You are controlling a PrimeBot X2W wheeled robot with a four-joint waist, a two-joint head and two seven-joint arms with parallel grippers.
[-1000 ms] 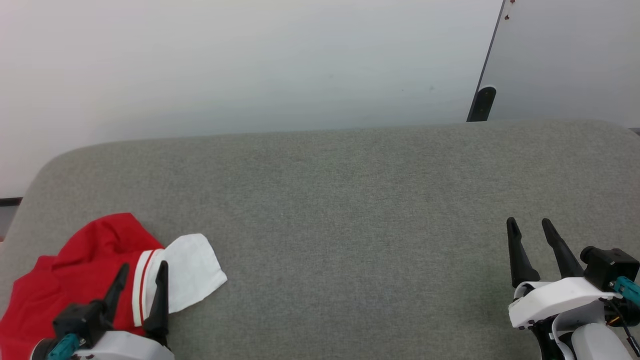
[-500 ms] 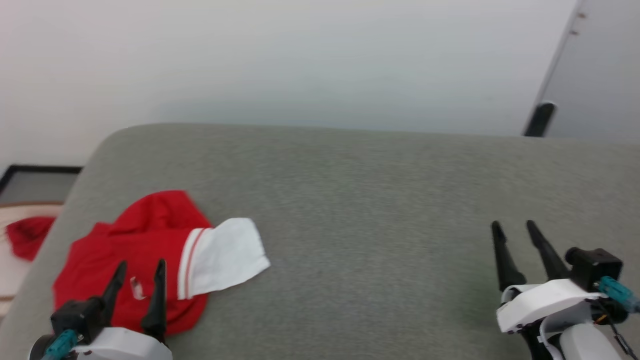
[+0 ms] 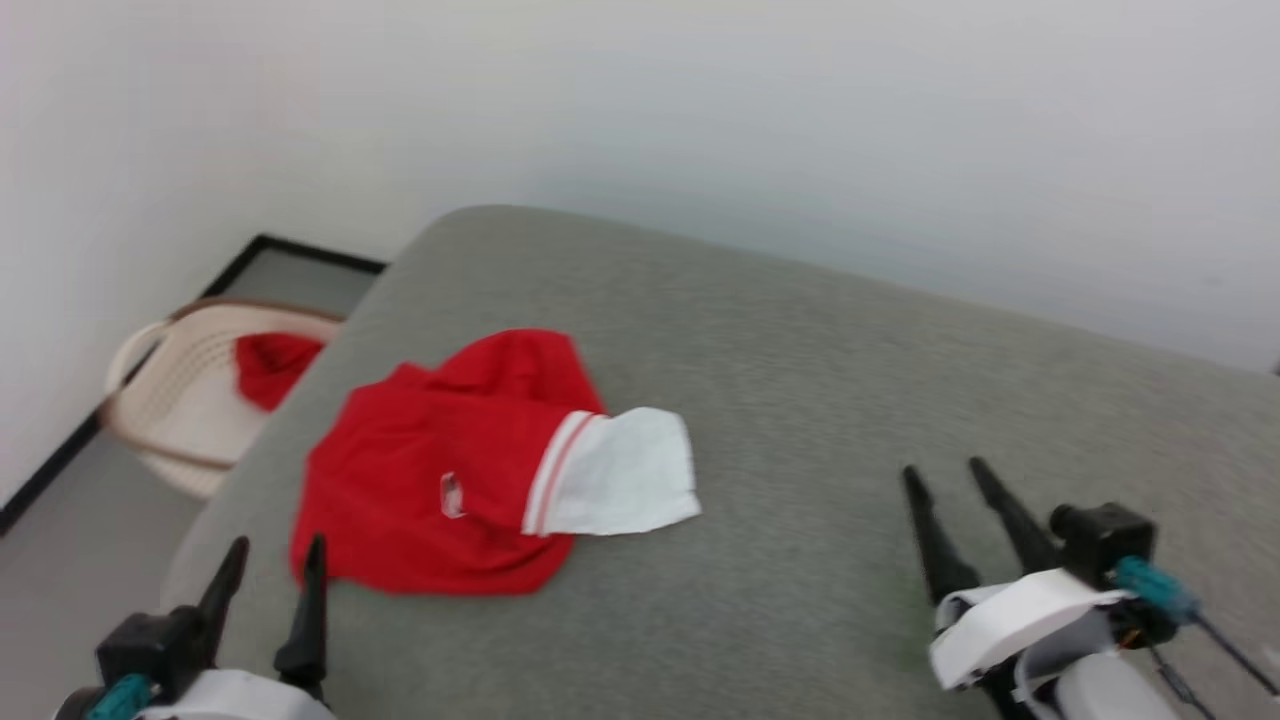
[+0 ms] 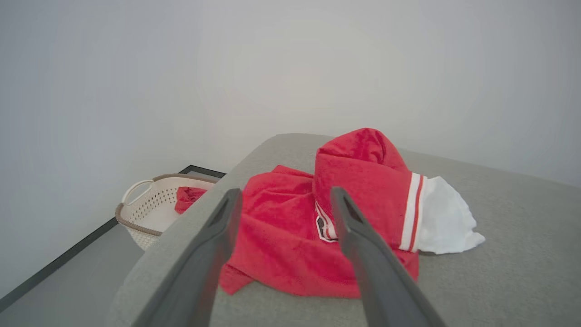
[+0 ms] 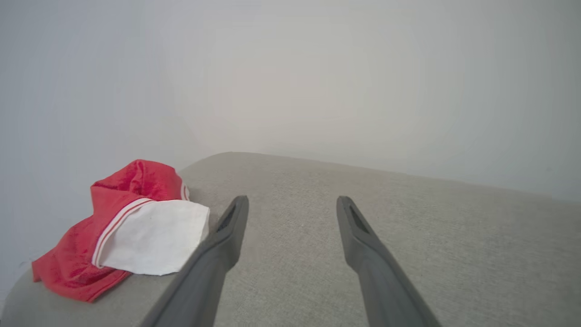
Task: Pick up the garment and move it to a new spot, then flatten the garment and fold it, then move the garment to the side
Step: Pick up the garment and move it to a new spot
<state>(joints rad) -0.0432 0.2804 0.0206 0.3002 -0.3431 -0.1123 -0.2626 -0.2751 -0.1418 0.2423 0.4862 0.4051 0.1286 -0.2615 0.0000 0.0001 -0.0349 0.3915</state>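
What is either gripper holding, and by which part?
Nothing. The left gripper and right gripper are both open and empty; the garment lies loose on the grey surface.

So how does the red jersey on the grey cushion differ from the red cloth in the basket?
The garment lies crumpled on the grey cushion; the red cloth sits in the cream basket on the floor beside it. The garment has a white panel and striped trim; the cloth looks plain red. The garment shows far more fabric than the cloth. Both are red and crumpled.
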